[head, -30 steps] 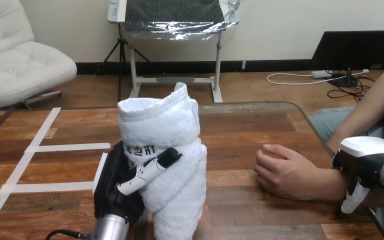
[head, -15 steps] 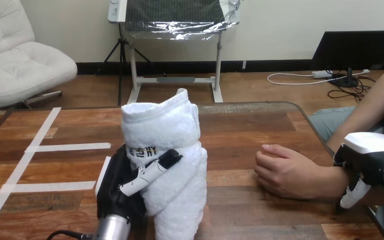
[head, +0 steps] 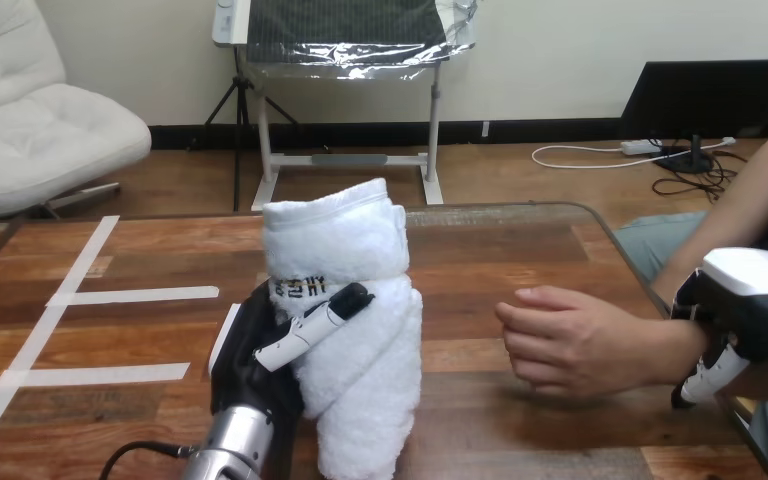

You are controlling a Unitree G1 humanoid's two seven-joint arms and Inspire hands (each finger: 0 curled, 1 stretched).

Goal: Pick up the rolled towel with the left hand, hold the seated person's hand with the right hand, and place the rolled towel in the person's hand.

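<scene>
The rolled white towel (head: 355, 290) stands upright over the table's middle, with my left hand (head: 260, 365) shut round its lower left side and a finger (head: 310, 328) laid across its front. The person's hand (head: 570, 340) is at the right, loosely curled and raised slightly off the wood, a short gap from the towel. My right hand (head: 750, 305) sits over the person's wrist, its fingers (head: 705, 375) curled down round the near side of it.
The wooden table (head: 490, 250) has white tape lines (head: 135, 295) on its left part. Its right edge runs just beyond the person's forearm (head: 750, 215), which comes in from the right.
My left hand has carried the towel to the right, closer to the person's hand. The person's hand has risen a little off the table, and my right hand has moved up with the wrist.
</scene>
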